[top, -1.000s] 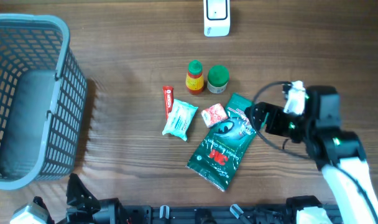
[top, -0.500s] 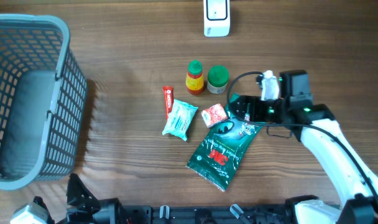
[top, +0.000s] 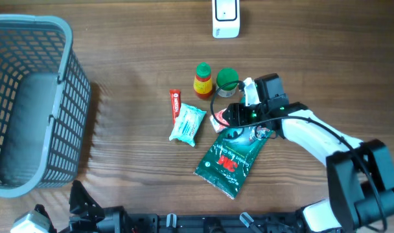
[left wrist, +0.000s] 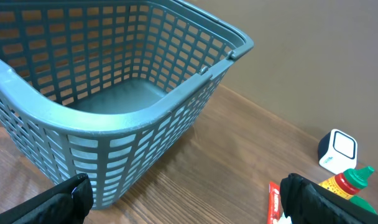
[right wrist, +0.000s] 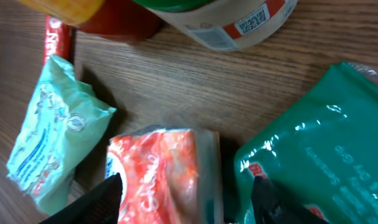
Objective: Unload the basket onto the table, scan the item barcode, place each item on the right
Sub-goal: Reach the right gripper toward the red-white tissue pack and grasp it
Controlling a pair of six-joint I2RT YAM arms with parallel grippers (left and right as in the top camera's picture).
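Your right end effector [right wrist: 189,199] hangs low over the red packet [right wrist: 161,168], mid-worktop [top: 132,65]. Its fingers are spread, one on each side. A gap shows on the side toward the green pouch [right wrist: 319,143], so no grip yet. Your left end effector [left wrist: 189,202] is spread wide and empty, near the basket [left wrist: 46,112] at the left edge. The scanner [top: 225,18] sits at the far edge, well apart. Judged progress: early, item picked out only. Left for you: pinch, lift, turn the barcode to the scanner.
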